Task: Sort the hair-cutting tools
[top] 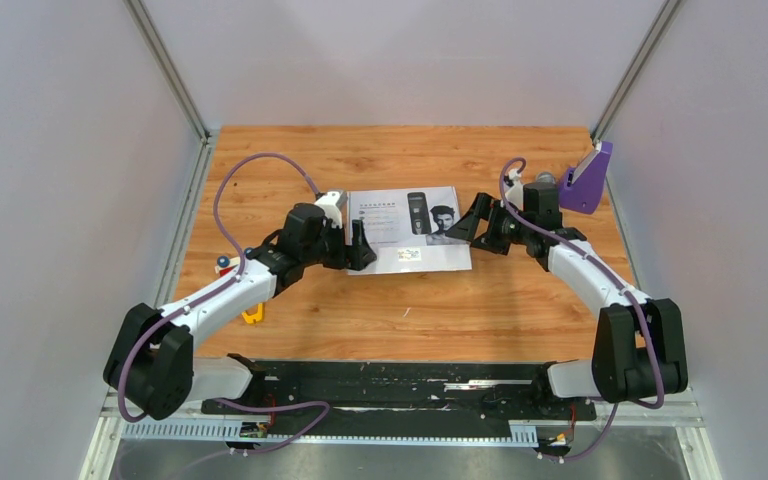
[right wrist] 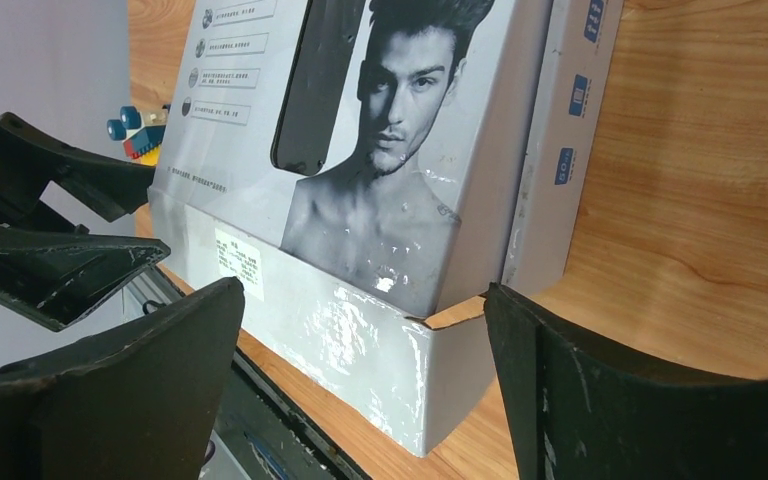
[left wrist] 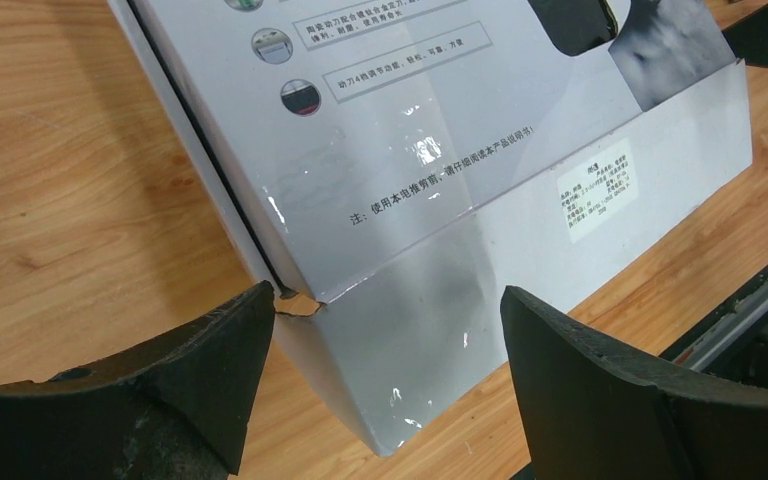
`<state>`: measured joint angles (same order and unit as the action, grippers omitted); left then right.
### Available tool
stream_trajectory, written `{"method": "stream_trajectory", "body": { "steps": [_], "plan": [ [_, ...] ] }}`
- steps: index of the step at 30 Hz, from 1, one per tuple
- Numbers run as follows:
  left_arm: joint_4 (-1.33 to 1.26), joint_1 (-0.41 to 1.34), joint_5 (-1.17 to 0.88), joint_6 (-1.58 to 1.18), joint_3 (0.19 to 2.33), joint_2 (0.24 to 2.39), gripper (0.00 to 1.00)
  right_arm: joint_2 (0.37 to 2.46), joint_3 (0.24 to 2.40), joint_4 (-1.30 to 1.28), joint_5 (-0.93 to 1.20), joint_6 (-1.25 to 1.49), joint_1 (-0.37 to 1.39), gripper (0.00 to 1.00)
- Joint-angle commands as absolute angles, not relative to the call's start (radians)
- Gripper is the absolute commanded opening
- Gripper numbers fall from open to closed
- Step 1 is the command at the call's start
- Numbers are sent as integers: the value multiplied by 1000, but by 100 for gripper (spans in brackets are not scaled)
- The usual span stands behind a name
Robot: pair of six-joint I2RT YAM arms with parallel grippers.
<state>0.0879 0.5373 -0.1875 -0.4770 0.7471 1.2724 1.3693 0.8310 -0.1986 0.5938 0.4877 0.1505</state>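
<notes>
No hair-cutting tools show in any view. A flat grey box [top: 405,228] lies at the table's middle, its lid printed with a black clipper and a man's portrait. My left gripper [top: 360,245] is at the box's near left corner, and my right gripper [top: 475,222] at its right end. In the left wrist view the box [left wrist: 430,200] has a torn near corner between the open left gripper [left wrist: 388,300]. From the right wrist the box [right wrist: 360,200] fills the frame, its near corner between the wide-apart jaws of the right gripper [right wrist: 360,300]. Neither gripper holds anything.
A purple block [top: 587,178] leans on the back right wall. A small yellow piece [top: 252,315] lies beside the left arm. A blue, red and yellow toy [right wrist: 135,130] lies left of the box. A black rail [top: 400,385] runs along the near edge. Grey walls enclose the table.
</notes>
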Motion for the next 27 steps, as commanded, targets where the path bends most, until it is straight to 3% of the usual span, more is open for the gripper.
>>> {"method": "stream_trajectory", "body": {
  "steps": [1, 27],
  "plan": [
    [110, 543, -219, -531, 757, 1269, 90, 1357, 828, -199, 628, 496, 157, 92],
    [136, 543, -181, -580, 733, 1302, 90, 1360, 800, -232, 613, 535, 158, 92]
  ]
}}
